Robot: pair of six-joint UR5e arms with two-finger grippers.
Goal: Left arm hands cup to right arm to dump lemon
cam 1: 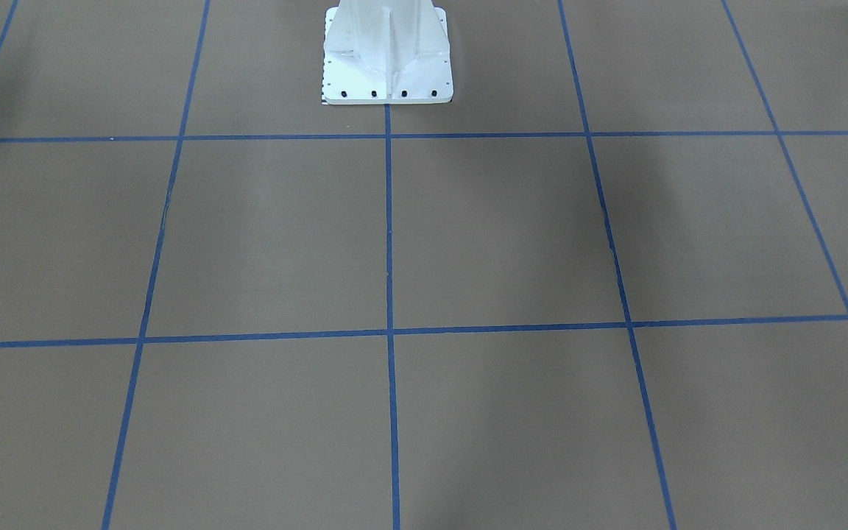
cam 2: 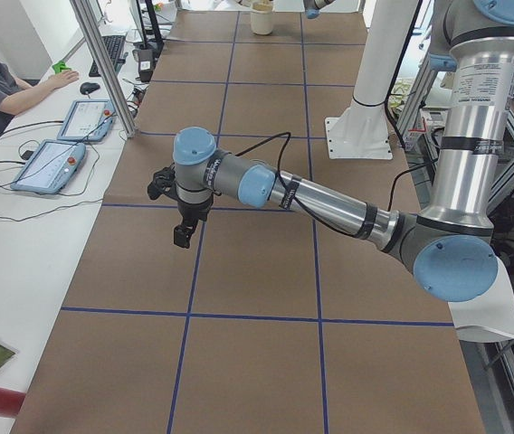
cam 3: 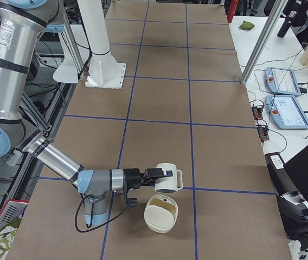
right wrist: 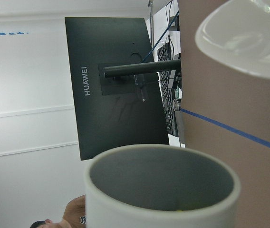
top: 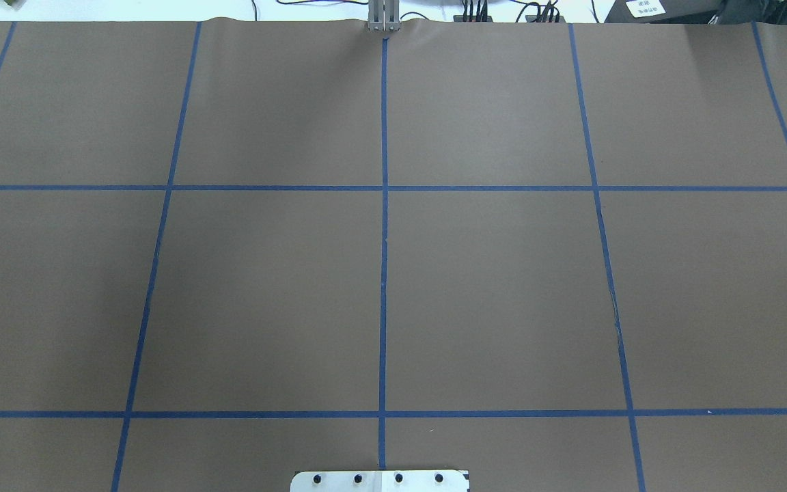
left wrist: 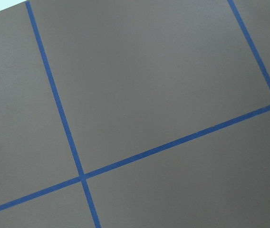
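Observation:
The white cup [cam 3: 167, 179] hangs well above the table at the tip of my right gripper [cam 3: 149, 174], handle away from the arm. That gripper is shut on it. In the right wrist view the cup's grey inside [right wrist: 161, 183] fills the bottom, and a faint yellow-green sliver, perhaps the lemon [right wrist: 187, 207], shows at its inner rim. My left gripper [cam 2: 182, 233] points down over the table, far from the cup, with nothing seen in it. It is open. The left wrist view shows only table.
A white bowl [cam 3: 161, 214] with a yellowish patch inside lies on the table right beside the cup; its rim shows in the right wrist view [right wrist: 239, 42]. The white robot pedestal [cam 1: 387, 51] stands at the table's edge. A person sits at a side desk [cam 2: 4, 81] with tablets.

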